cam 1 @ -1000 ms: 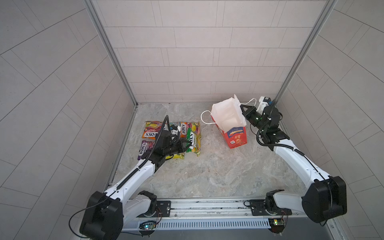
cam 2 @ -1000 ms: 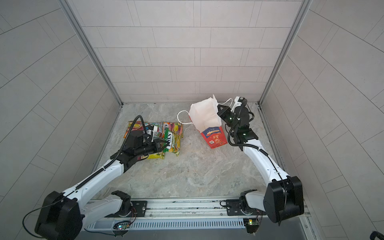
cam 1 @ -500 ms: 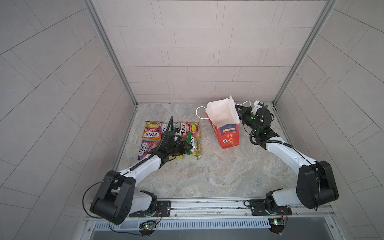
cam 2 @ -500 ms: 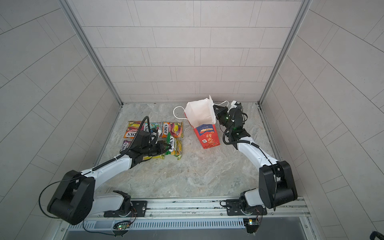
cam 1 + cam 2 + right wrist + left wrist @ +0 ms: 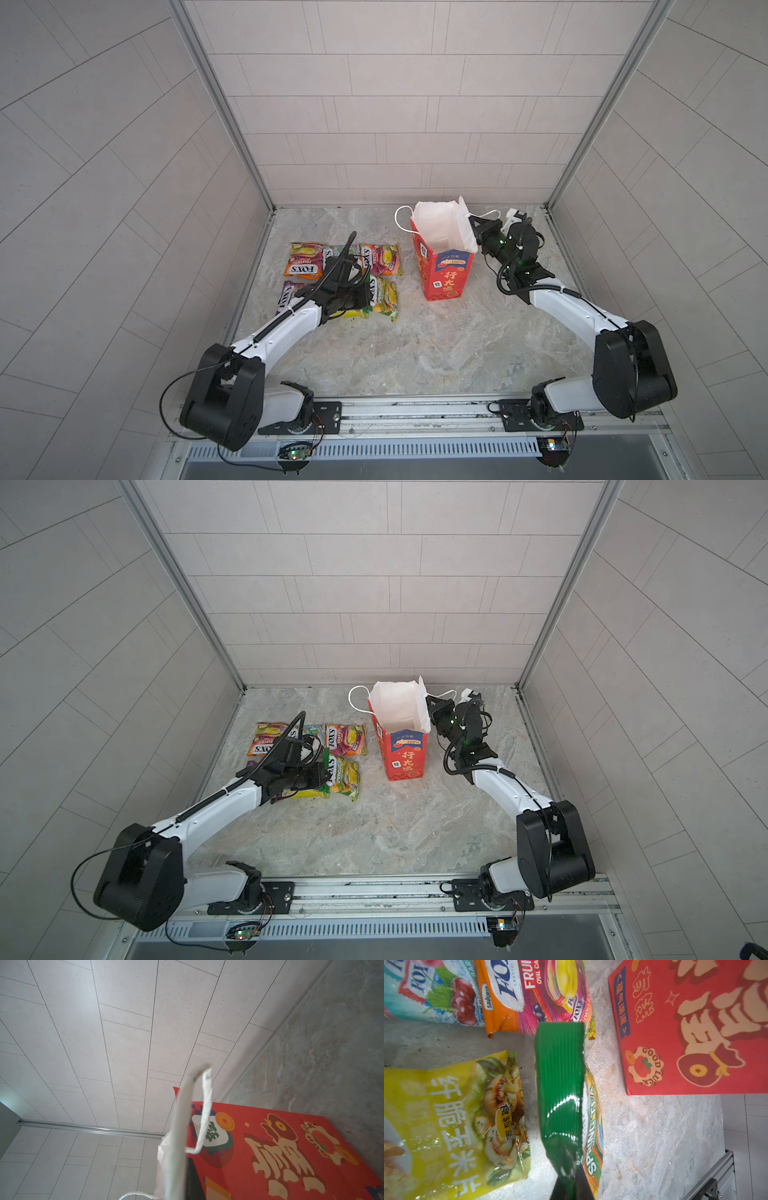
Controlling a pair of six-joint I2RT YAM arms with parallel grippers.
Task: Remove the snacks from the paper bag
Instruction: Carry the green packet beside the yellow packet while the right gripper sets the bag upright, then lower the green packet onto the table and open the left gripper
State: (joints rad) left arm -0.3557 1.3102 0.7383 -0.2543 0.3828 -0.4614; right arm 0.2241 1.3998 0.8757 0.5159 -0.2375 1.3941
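Left gripper (image 5: 365, 296): fingers closed tight on the crimped end of the green packet (image 5: 560, 1084). That end is lifted toward the wrist camera, and the rest of the packet looks to be lying on the table (image 5: 415, 353), though I can't tell if it's fully down. Right gripper (image 5: 476, 229): fingers pinched shut on the top of the right wall of the paper bag (image 5: 444, 274). The right wrist view shows the white paper edge-on in the grip, with a white cord handle (image 5: 205, 1105) looping just past it. The bag stands upright at centre-right toward the far side, mouth open, white inside showing, red printed face toward the near side. Its second handle (image 5: 400, 216) sticks out on the far left. The snacks are all on the table left of the bag, apart from it, in two rough rows. Far row, left to right: orange packet (image 5: 305, 266), teal packet (image 5: 425, 991) mostly hidden behind the left arm in both top views, pink packet (image 5: 381, 259). Near row, left to right: purple packet (image 5: 286, 297), yellow packet (image 5: 446, 1122) partly under the left wrist, then the green one nearest the bag. Yellow and green sit just beside each other with a thin strip of table between them. The bottom edge of the bag is in sight.
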